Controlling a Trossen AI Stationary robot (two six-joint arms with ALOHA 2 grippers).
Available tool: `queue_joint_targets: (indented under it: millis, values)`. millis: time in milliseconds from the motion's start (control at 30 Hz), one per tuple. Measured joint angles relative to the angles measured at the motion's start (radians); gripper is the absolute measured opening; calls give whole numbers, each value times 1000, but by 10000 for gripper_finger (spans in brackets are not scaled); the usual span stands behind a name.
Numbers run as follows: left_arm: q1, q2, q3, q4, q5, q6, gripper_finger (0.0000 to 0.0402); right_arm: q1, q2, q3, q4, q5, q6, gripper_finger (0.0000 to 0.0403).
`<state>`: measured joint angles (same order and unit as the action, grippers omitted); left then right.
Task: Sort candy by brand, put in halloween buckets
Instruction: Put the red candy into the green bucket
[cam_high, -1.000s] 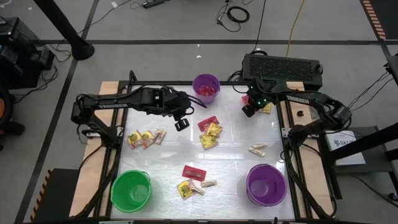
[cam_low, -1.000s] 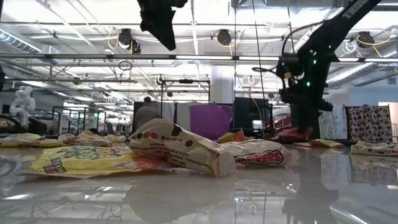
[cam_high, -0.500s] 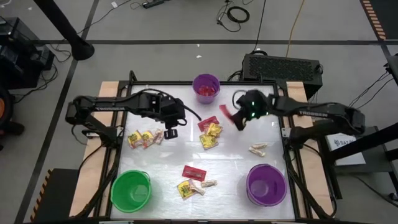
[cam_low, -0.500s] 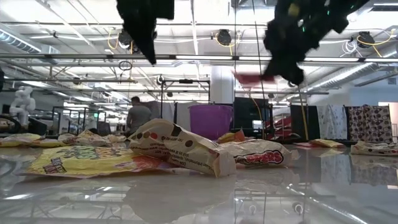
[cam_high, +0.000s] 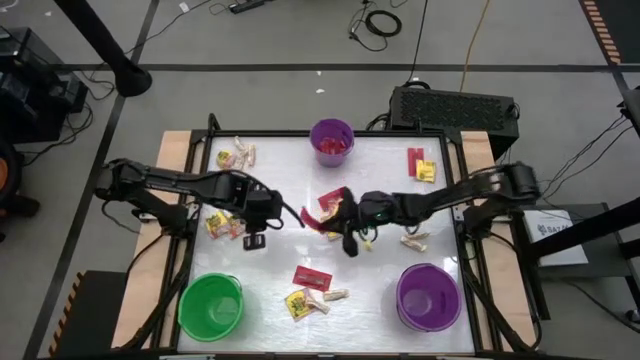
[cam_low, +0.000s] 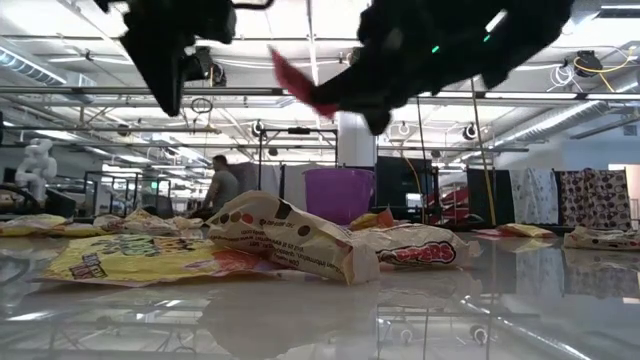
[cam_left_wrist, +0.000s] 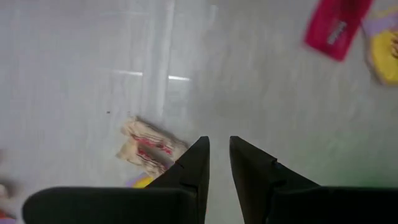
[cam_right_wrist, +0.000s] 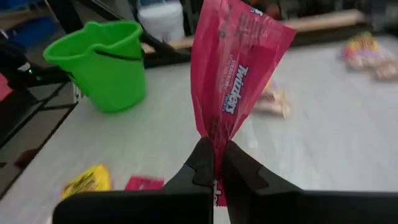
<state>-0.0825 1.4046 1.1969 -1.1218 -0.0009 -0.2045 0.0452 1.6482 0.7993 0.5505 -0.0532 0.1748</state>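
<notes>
My right gripper (cam_right_wrist: 215, 163) hangs over the table's middle, shut on a flat red candy packet (cam_high: 308, 216). My left gripper (cam_left_wrist: 219, 155) points down over the table's left part, its fingers a narrow gap apart with nothing between them. A tan twisted piece (cam_left_wrist: 149, 147) lies on the table just beside it, part of a small candy group (cam_high: 222, 224). The green halloween bucket (cam_high: 211, 305) stands near left. One purple bucket (cam_high: 429, 297) stands near right. The other purple bucket (cam_high: 332, 142) stands at the far middle with red candy in it. My right gripper pinches one narrow end of the red packet (cam_right_wrist: 215, 142) between its two fingers. The fingers come nearly level from the table's right and point toward its left. The packet sticks out past the fingertips, slanting upward (cam_low: 295, 80), lifted clear of the table.
Red and yellow candy (cam_high: 337, 203) lies partly under my right arm. More candy lies far left (cam_high: 236, 156), far right (cam_high: 420, 166) and near the middle (cam_high: 312, 290). Tan pieces (cam_high: 414, 240) lie at the right. A dark box (cam_high: 452, 105) sits behind the table.
My right gripper has swung from the far right candy toward the table's middle and left, tipping from pointing down to nearly level and carrying the red packet up clear of the table. My left gripper has gone down and toward the near left, over the left candy group.
</notes>
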Motion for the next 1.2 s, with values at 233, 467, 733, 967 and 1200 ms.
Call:
queue_joint_targets:
  millis: [233, 467, 733, 967, 1200]
  values:
    - [-36, -27, 1, -4, 3, -74, 70, 1, 294, 208, 57, -215, -79, 7]
    - [-93, -28, 1, -51, 9, -129, 70, 1, 458, 444, -27, -320, -85, 7]
    - [-182, -31, -24, -39, -35, -106, 70, 0, 484, 530, -158, -312, -75, 43]
    - [-246, -122, -52, 57, -195, -128, 70, -4, 485, 530, -221, -315, -3, 116]
    - [-268, -170, -124, 190, -144, -110, 70, -28, 464, 529, -269, -315, 35, 174]
